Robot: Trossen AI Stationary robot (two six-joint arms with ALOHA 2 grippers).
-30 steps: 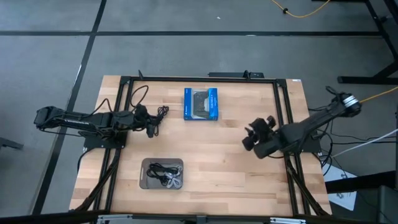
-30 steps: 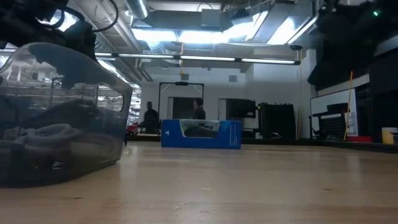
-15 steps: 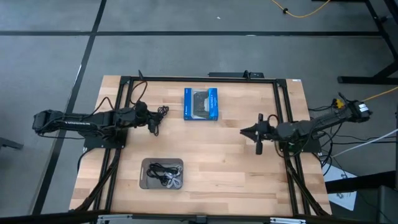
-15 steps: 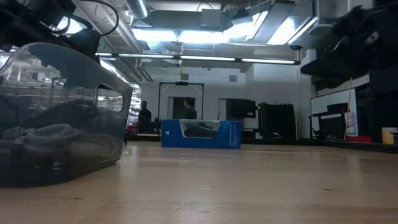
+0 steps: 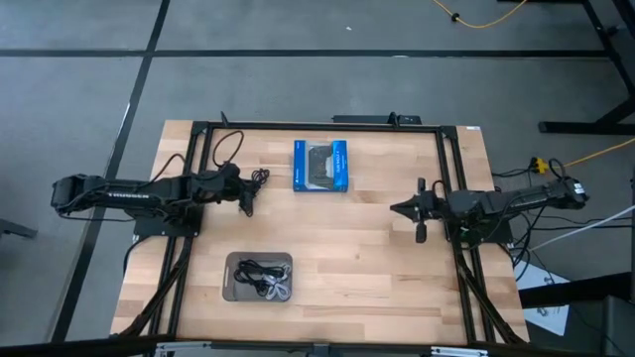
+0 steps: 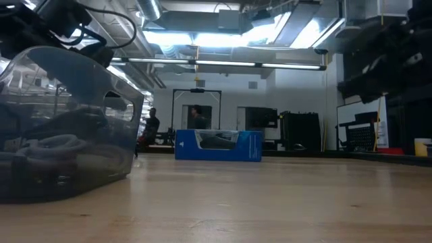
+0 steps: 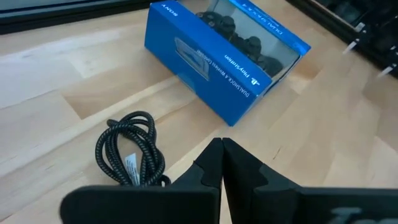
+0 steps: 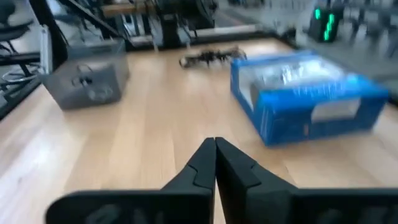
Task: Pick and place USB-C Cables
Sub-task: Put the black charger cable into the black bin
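Note:
A loose coiled black USB-C cable [image 5: 260, 178] lies flat on the table at the back left; it also shows in the left wrist view [image 7: 127, 155]. My left gripper [image 5: 244, 198] is shut and empty, just beside this cable on its near side [image 7: 222, 152]. A small grey tray [image 5: 259, 276] at the front left holds several coiled cables, black and light grey [image 6: 47, 145]. My right gripper [image 5: 418, 211] is shut and empty over the table's right part, far from the cables [image 8: 215, 152].
A blue-edged flat box with a dark centre [image 5: 321, 166] lies at the back middle, just right of the loose cable [image 7: 224, 50]. Black frame rails [image 5: 451, 178] run along the table's sides. Bare wood lies between the tray and my right gripper.
My right arm has come down and stretched out flatter, and its gripper has shifted a little toward the table's far edge, closing. My left gripper has edged slightly toward the loose cable. The cables and the box have not moved.

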